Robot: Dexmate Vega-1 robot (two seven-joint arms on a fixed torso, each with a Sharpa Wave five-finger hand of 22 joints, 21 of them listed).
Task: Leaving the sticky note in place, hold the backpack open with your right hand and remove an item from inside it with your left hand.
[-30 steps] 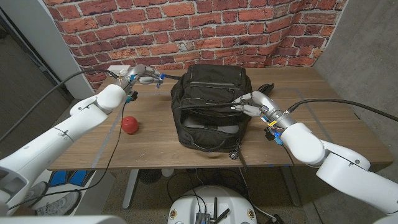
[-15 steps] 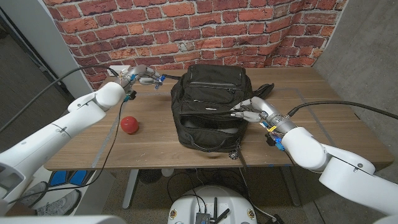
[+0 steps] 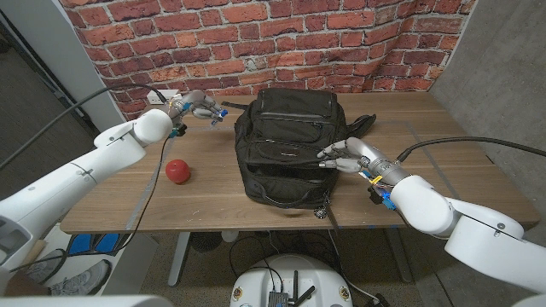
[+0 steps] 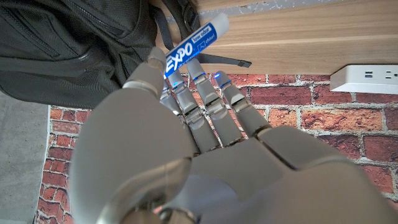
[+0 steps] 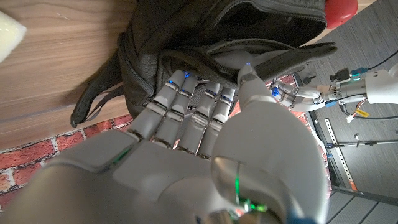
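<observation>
Head view shows the right hand [image 3: 345, 157] lower on the black backpack [image 3: 286, 145] than a second ago: it has slid from the raised edge of the opening toward the front of the bag, and the gap that showed a pale interior has narrowed but not closed. Its fingers now lie curled on the fabric; whether they pinch any of it I cannot tell, though the right wrist view has them resting on the bag's dark cloth [image 5: 186, 37]. The left hand [image 3: 196, 106] has stayed raised beside the backpack's far left corner, pinching a blue-and-white Expo marker [image 3: 217, 111]; the left wrist view shows the marker [image 4: 196, 45] caught between fingertips, its tip pointing out over the table. So, by my reading, an item is already out and the right hand is letting the bag settle shut. I can make out no sticky note. A red ball [image 3: 177, 170] lies on the wooden table [image 3: 444, 170] left of the backpack, well apart from both hands. A white power strip [image 3: 162, 94] sits at the far left edge near the brick wall, just behind the left hand. Open tabletop lies between ball and marker, room enough to set the marker down; the near edge runs close under the backpack's front.
</observation>
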